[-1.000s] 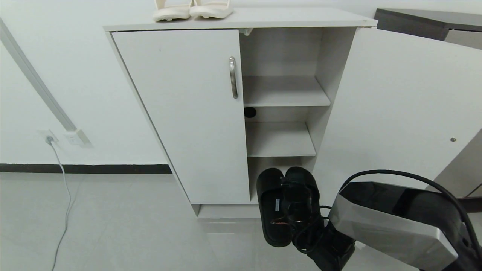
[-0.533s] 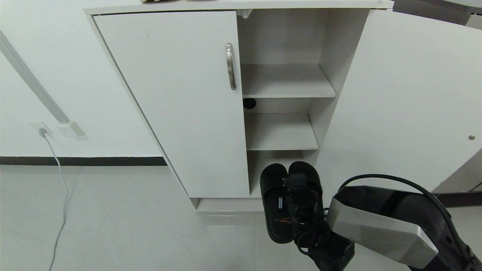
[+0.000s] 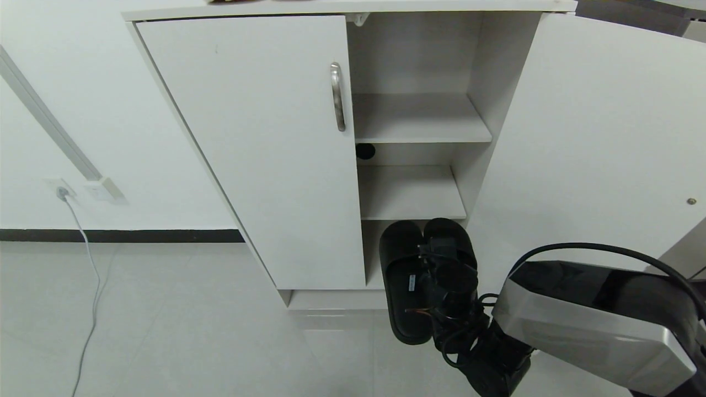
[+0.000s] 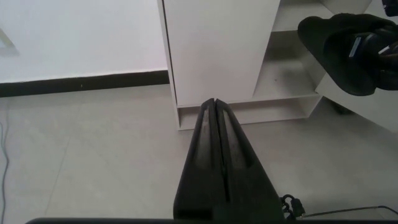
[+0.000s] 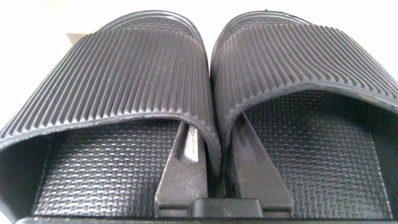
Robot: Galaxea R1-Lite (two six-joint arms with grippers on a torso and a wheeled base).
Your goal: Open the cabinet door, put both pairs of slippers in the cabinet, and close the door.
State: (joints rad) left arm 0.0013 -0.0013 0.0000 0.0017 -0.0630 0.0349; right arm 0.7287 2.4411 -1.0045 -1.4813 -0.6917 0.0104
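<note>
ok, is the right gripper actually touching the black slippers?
Touching. The right wrist view shows the right gripper with its fingers one inside each of the black slippers, pinching their adjoining side walls between them.

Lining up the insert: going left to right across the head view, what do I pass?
Wall socket → closed cabinet door → door handle → black slippers → open cabinet door.

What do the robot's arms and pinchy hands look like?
The right arm is chunky and angular, shiny black on top with a silver side panel, and a black cable loops over it. The left gripper is matte black, with two long fingers tapering to a point. The right gripper has black wedge fingers too.
</note>
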